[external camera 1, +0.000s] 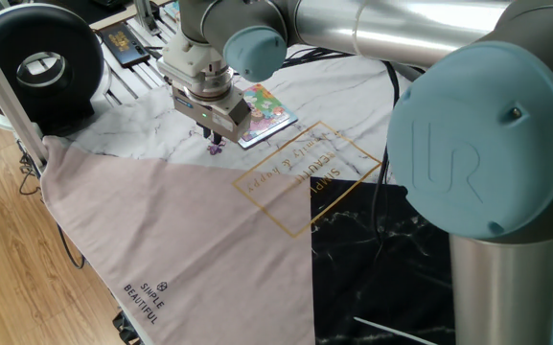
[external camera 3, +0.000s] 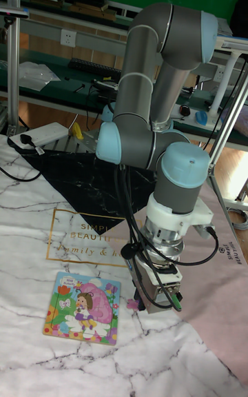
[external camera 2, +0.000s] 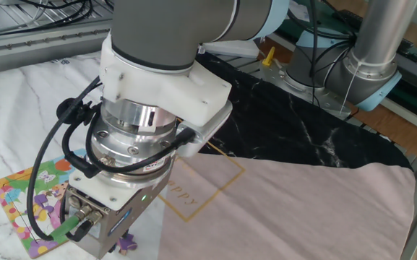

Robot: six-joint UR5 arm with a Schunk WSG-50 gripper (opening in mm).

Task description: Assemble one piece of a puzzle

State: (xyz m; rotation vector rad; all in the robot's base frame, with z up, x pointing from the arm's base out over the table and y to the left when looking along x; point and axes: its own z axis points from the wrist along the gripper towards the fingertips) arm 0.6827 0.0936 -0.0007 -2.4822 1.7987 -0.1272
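The puzzle (external camera 1: 264, 110) is a small square board with a pink, yellow and green cartoon picture, lying flat on the marble-patterned cloth. It also shows as the puzzle (external camera 2: 27, 198) and the puzzle (external camera 3: 83, 307). My gripper (external camera 1: 215, 137) points down just beside the board's near corner, shut on the piece (external camera 1: 217, 146), a tiny purple shape at its fingertips. In the other fixed view the piece (external camera 2: 125, 243) peeks out under the gripper body (external camera 2: 110, 220). The piece (external camera 3: 133, 305) sits close to the cloth, right of the board. I cannot tell if it touches.
A pinkish-grey cloth (external camera 1: 171, 230) with gold lettering covers the near table, and a black marble-patterned cloth (external camera 1: 381, 268) lies beside it. A black round device (external camera 1: 41, 62) stands at the back left. The arm's big elbow joint (external camera 1: 477, 144) fills the right foreground.
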